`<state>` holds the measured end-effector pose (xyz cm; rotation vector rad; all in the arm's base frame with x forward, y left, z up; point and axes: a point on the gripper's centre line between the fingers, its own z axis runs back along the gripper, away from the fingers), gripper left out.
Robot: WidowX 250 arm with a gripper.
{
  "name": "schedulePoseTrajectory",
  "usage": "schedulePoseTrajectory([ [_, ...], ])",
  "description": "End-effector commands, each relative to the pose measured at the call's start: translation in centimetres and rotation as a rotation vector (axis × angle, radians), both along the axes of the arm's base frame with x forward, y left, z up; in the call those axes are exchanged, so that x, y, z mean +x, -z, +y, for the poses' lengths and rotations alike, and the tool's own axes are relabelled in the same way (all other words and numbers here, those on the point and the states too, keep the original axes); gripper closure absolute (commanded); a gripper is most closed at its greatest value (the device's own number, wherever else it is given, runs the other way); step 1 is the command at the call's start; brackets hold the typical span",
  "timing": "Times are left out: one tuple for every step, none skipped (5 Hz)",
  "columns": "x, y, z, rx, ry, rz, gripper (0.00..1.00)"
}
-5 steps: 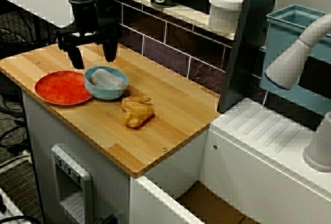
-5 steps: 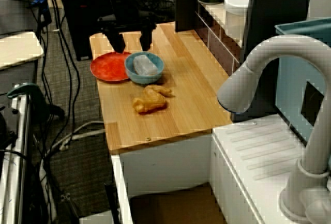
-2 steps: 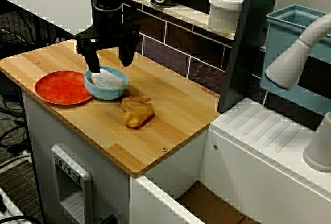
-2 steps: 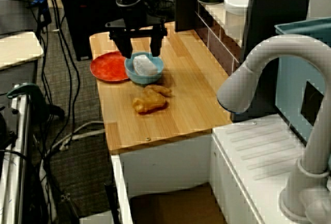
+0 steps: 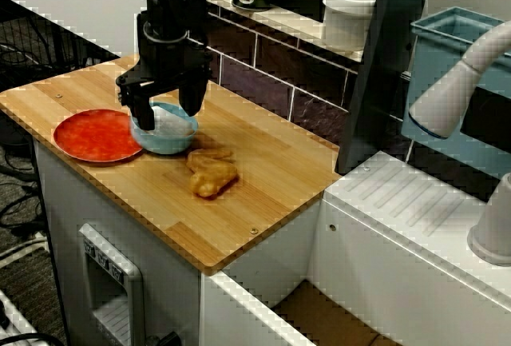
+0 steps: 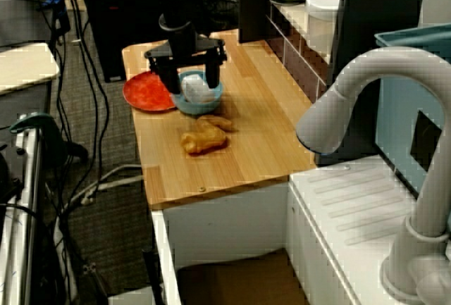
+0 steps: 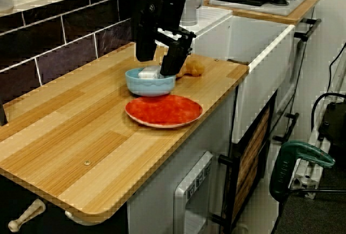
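On the wooden counter (image 5: pixel 263 162), my gripper (image 5: pixel 166 110) hangs over the blue bowl (image 5: pixel 164 142) beside the red plate (image 5: pixel 92 134). It holds nothing, jaws spread wide enough to straddle the pale lump (image 5: pixel 172 122) inside; rim contact I can't tell.

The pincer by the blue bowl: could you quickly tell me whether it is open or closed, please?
Pincer: open, fingers spread wide at the blue bowl, holding nothing.

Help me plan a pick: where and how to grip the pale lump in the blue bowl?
Probably take the pale lump across its narrow width, from straight above: it lies low in the blue bowl, whose wall blocks sideways approaches.
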<state>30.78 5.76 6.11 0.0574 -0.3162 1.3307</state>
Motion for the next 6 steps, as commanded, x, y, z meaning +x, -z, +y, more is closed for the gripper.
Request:
schedulePoseTrajectory([
  [0.75,-0.66,1.14,-0.036,-0.069,-0.043,0.0],
  [0.92,-0.24,1.27,-0.045,-0.068,-0.027,0.0],
  [1.01,-0.15,1.44,-0.06,-0.074,-0.021,0.0],
  [0.96,-0.21,1.62,-0.071,-0.075,-0.023,0.0],
  [0.96,0.01,1.69,-0.077,-0.075,-0.019,1.0],
  [0.86,0.03,1.73,-0.07,-0.068,-0.023,1.0],
])
